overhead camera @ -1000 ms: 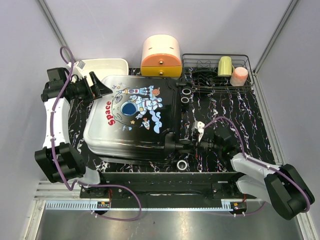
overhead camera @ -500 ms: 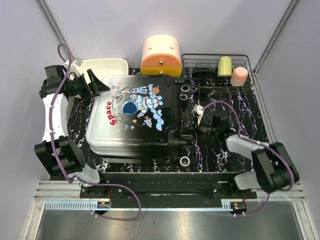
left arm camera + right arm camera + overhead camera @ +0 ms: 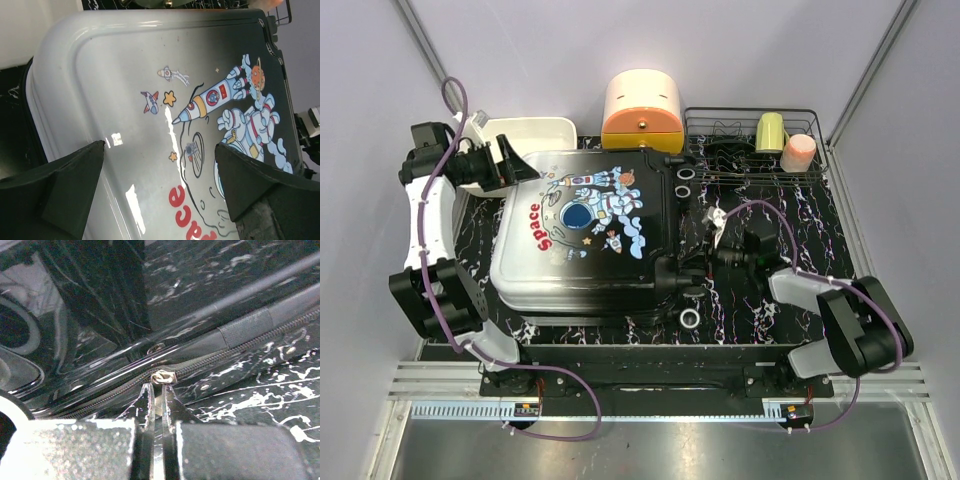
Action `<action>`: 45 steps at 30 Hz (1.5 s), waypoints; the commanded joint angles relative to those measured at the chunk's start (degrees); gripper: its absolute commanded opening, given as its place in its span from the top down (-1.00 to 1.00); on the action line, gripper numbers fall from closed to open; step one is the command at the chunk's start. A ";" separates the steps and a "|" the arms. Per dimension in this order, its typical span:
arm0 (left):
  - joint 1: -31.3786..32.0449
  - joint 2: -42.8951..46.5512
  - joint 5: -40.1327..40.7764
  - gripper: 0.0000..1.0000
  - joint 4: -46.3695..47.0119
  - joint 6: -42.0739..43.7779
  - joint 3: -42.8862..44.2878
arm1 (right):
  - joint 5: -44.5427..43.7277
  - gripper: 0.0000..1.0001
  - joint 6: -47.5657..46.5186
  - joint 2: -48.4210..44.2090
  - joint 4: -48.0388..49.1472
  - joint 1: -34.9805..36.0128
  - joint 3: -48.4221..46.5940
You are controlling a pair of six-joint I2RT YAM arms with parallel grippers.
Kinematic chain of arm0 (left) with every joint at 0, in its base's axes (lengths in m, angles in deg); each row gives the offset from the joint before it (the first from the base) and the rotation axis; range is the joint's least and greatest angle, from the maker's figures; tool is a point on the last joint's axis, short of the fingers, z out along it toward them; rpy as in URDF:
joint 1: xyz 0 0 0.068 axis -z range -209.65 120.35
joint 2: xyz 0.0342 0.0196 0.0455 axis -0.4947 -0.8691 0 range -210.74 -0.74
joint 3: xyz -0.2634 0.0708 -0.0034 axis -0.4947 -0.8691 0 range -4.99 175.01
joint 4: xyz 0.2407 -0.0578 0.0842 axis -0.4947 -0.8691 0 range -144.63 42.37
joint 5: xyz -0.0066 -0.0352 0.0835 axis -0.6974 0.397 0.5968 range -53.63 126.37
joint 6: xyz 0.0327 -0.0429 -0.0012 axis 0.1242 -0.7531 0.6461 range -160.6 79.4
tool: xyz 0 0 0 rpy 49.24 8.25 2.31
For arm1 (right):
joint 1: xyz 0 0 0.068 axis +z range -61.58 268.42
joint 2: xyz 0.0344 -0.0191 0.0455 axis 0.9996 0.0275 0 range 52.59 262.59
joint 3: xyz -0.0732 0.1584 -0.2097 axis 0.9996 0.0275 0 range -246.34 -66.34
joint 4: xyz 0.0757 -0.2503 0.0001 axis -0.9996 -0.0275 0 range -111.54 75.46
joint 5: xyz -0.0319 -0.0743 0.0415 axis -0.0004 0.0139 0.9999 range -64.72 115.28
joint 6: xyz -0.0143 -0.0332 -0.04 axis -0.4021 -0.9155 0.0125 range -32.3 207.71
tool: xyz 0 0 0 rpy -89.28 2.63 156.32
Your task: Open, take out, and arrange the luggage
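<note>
The luggage (image 3: 585,235) lies flat and closed on the table, its white-to-black shell with the astronaut and red "Space" lettering facing up; the shell fills the left wrist view (image 3: 150,100). My left gripper (image 3: 515,165) is open over the suitcase's far left corner, its fingers (image 3: 65,185) spread above the white shell. My right gripper (image 3: 705,262) is at the suitcase's right side, shut on the metal zipper pull (image 3: 161,377) of the black zipper (image 3: 240,347) that runs along the shell's edge.
A white tray (image 3: 535,132) sits behind the suitcase at left, a cream-and-orange cylindrical box (image 3: 641,110) at back centre. A wire rack (image 3: 755,150) at back right holds a green cup (image 3: 770,130) and a pink cup (image 3: 798,152). Suitcase wheels (image 3: 690,318) stick out near the right arm.
The right gripper has moved away from the front edge along the suitcase's right side with the zipper pull. The left gripper has shifted slightly farther back; the suitcase turned a little.
</note>
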 commanded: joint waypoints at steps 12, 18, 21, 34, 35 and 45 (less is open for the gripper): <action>8.09 -9.73 13.45 -0.97 -10.26 10.68 5.17 | -11.26 1.00 -0.14 -13.05 -3.73 11.47 2.57; 8.17 -12.63 14.16 -0.97 -11.14 11.48 7.55 | -13.10 1.00 -4.18 -5.95 -5.23 -0.05 -4.10; 8.09 -13.60 13.98 -0.97 -11.14 11.12 8.43 | -9.25 1.00 -1.82 -1.11 -4.00 -1.46 -8.41; 3.53 -12.38 9.15 -0.98 -13.78 12.18 11.77 | -1.78 0.23 0.75 7.00 2.24 -6.65 -13.44; 3.17 -11.85 8.54 -0.98 -13.96 12.35 11.68 | -1.33 0.07 -0.13 6.21 2.15 -6.74 -12.48; 1.15 -5.79 5.19 -0.98 -11.32 9.72 7.29 | -4.84 -0.48 -8.93 4.53 3.21 -6.39 -6.32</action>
